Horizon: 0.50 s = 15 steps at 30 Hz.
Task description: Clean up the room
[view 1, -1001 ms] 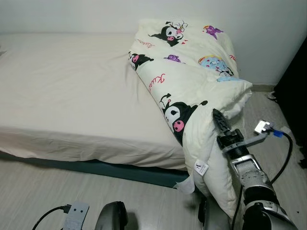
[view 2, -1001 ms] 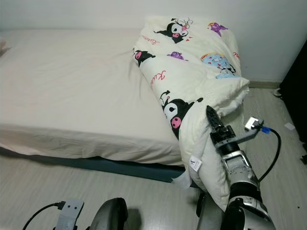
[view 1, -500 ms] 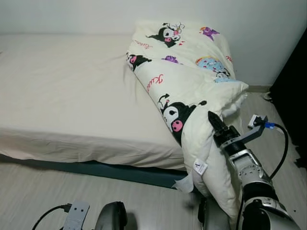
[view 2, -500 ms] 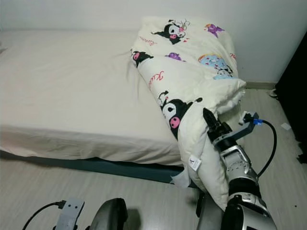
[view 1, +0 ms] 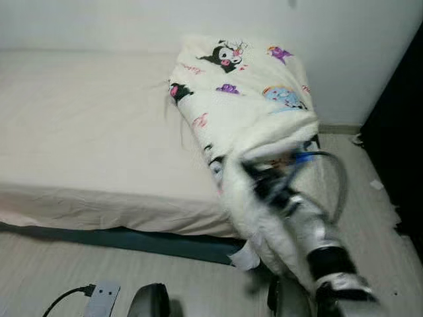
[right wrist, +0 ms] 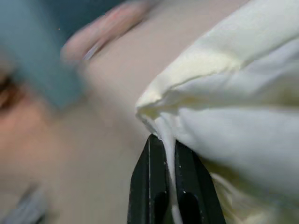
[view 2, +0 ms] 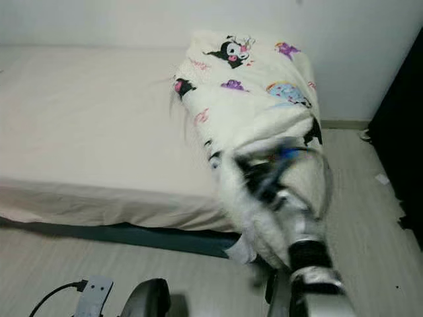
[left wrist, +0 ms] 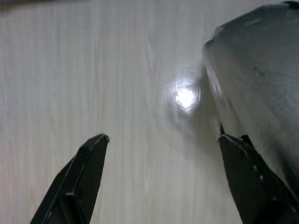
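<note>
Change: since 0.5 s ago the right arm has swung up and toward the bed, now motion-blurred; the hanging quilt end that drooped toward the floor is bunched higher against the arm. Whole view has also shifted a bit, so the camera moved too.
Quilt (view 1: 244, 99): cream, cartoon-print, piled along the right end of the bed; far part lies on the mattress by the wall, near end hangs off the bed corner. A fold of its edge (right wrist: 161, 109) runs straight into the right fingers.
Right gripper (right wrist: 169, 154): fingers (right wrist: 152, 186) pressed together, only a thin strip of cream fabric between them; clamped on the quilt edge. Bulk of the quilt spreads out beyond and beside the fingertips. In the head views the gripper (view 1: 261, 181) is a dark smear buried in the hanging fold, too blurred for detail.
Cable (view 1: 327, 168): blue-ended loop arching over the right wrist, just behind the fingers, blurred.
Bed (view 1: 92, 125): cream sheet, dark teal base; lies past the right fingertips, blurred in the right wrist view.
Left gripper (left wrist: 161, 144): idle, hanging low; fingers (left wrist: 86, 172) spread wide, nothing between them. Pale wood floor (left wrist: 135, 70) beyond the tips, with a light glare spot; grey robot body part (left wrist: 261, 84) beside one finger.
Wall (view 1: 99, 23): white, behind the bed.
Dark furniture (view 1: 400, 132): at the right edge, well apart from both grippers.
</note>
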Motion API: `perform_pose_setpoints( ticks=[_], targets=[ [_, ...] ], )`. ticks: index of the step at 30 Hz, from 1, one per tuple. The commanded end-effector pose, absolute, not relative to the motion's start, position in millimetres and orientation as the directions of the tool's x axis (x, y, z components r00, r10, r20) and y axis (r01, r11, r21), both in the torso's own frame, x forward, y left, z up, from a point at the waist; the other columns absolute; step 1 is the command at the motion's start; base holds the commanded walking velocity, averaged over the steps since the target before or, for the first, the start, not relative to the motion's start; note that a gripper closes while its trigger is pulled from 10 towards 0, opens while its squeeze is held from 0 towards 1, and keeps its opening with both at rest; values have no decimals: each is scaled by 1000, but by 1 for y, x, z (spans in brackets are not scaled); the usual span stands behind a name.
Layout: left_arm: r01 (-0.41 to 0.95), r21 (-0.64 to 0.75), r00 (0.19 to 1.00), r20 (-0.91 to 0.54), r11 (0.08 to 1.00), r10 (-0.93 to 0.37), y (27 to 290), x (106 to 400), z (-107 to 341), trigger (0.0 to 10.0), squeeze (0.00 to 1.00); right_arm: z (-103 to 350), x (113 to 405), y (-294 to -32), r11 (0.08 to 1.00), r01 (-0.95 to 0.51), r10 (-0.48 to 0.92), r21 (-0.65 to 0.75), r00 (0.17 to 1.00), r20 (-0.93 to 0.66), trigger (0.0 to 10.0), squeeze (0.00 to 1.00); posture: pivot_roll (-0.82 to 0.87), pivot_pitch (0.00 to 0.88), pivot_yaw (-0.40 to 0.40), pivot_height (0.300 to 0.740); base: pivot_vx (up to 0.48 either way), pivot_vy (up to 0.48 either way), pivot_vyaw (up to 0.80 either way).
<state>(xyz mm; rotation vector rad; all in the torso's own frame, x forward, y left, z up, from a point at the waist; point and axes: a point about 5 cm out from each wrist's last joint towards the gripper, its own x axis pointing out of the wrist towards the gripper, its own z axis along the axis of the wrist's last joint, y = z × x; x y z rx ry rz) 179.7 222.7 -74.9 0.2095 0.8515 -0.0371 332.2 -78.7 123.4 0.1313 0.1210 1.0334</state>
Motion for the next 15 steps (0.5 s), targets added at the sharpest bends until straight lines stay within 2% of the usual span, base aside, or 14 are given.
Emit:
perform_pose_setpoints(
  ticks=[1,2,4,6,7,8,10,11,13,15],
  targets=[
    [140,138,627,-779,981,20,211,173,-81,10000,0,108,316,-58,371,-924,922,91,354,-157,0,0,58,75,3,471,0,0,0],
    [140,138,627,-779,981,20,211,173,-81,10000,0,108,316,-58,371,-924,922,91,354,-157,0,0,58,75,3,471,0,0,0],
    [140,135,624,-781,981,18,209,173,-82,10000,0,91,304,-50,289,-956,926,55,265,-270,0,0,58,72,-4,471,0,0,0],
    [140,135,624,-781,981,18,209,173,-82,10000,0,91,304,-50,289,-956,926,55,265,-270,0,0,58,72,-4,471,0,0,0],
    [142,130,619,-786,981,14,206,171,-84,10000,0,76,297,-53,279,-960,892,15,254,-375,0,0,54,67,-9,471,0,0,0],
    [146,125,614,-790,981,10,204,169,-85,10000,0,69,299,-57,306,-951,859,-29,289,-423,275,0,50,68,-10,471,0,0,0],
    [146,125,614,-790,981,10,204,169,-85,10000,0,69,299,-57,306,-951,859,-29,289,-423,275,0,50,68,-10,471,0,0,0],
    [150,120,605,-797,981,5,202,166,-87,10000,0,63,303,-67,367,-927,806,-78,359,-470,10000,0,43,64,-12,471,0,0,0],
    [154,117,597,-802,981,2,200,164,-88,10000,0,57,308,-80,417,-901,745,-122,416,-522,10000,0,39,63,-15,471,0,0,0],
    [155,116,595,-804,981,1,200,163,-88,10000,0,55,308,-84,424,-895,726,-138,427,-539,10000,0,39,63,-15,471,0,0,0]
  ],
)
